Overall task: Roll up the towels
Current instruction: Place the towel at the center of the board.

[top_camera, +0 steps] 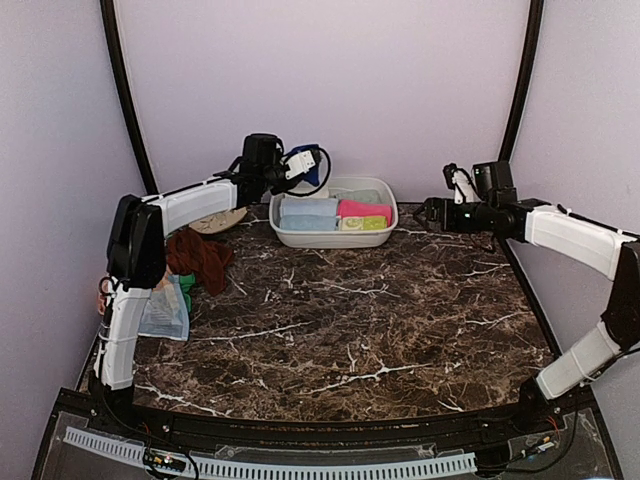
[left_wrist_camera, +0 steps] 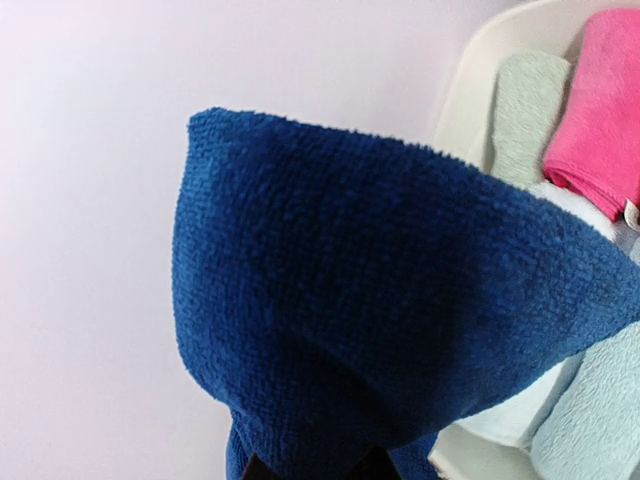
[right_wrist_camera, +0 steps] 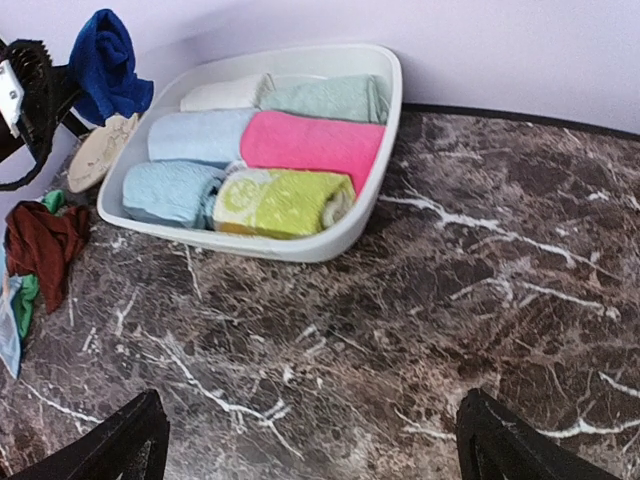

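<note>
Rolled towels (right_wrist_camera: pixel 300 150) fill the white tub (right_wrist_camera: pixel 300 247), while the left gripper (top_camera: pixel 298 168) clamps a royal blue towel (left_wrist_camera: pixel 380 300) aloft beside it, a rust-brown and green heap (top_camera: pixel 200 258) lies unrolled at left, and the right gripper (right_wrist_camera: pixel 315 440) hovers with fingers apart.

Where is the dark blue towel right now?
In the top view, the royal blue towel is held up by the left gripper near the back wall, just beyond the left corner of the white tub.
</note>
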Robot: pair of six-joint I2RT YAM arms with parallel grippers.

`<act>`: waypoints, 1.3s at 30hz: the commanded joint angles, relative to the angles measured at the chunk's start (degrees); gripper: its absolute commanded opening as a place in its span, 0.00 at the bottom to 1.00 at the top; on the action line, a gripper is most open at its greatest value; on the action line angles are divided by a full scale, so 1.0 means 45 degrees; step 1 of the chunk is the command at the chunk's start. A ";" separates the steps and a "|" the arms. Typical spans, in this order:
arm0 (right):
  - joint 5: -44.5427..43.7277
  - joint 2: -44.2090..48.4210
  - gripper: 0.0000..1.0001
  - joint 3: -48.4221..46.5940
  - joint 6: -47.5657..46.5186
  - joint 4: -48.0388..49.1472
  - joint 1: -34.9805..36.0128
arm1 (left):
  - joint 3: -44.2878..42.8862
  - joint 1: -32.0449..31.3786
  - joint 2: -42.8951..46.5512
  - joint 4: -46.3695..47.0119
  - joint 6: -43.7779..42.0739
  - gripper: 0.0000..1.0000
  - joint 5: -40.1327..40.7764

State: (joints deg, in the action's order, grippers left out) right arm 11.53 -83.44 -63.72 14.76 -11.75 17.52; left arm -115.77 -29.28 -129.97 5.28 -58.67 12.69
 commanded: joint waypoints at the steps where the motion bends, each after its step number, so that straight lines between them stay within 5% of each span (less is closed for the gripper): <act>1: -0.0654 0.0708 1.00 0.1181 -0.0312 0.0880 -0.0026 | -0.2660 -0.0129 -0.2025 -0.2031 0.0097 0.00 -0.0432; 16: -0.0155 0.1023 1.00 0.1427 -0.0047 0.0862 -0.0006 | -0.3376 -0.0427 -0.3146 -0.6829 -0.0166 0.05 -0.1452; 17: -0.0083 0.1008 1.00 0.1409 -0.0008 0.0861 -0.0006 | -0.3400 -0.0440 -0.3128 -0.6953 -0.0206 0.09 -0.1411; 22: 0.0103 0.1060 1.00 0.1417 0.0132 0.0908 0.0004 | -0.3476 -0.0450 -0.2669 -0.7042 -0.0150 0.59 -0.1301; 26: 0.0228 0.1004 1.00 0.1199 0.0147 0.0828 -0.0003 | -0.3824 -0.0355 -0.1876 -0.7376 0.0081 0.82 -0.1916; 31: 0.0131 0.0963 1.00 0.1012 0.0157 0.0663 0.0002 | -0.4069 -0.0280 -0.1000 -0.8507 0.0465 0.87 -0.2489; 33: -0.0047 0.1026 1.00 0.0997 0.0095 0.0639 -0.0002 | -0.4059 -0.0138 -0.0582 -0.9038 0.0848 0.98 -0.2728; 39: -0.2000 0.1692 1.00 0.1482 0.1304 0.1485 -0.0125 | -0.3862 0.0703 0.1316 -1.1057 0.2192 0.99 -0.3039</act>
State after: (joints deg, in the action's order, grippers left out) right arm 10.02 -79.07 -57.39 15.94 -9.45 17.47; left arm -132.18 -29.28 -134.47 -35.62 -54.17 1.17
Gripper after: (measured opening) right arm 0.996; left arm 0.991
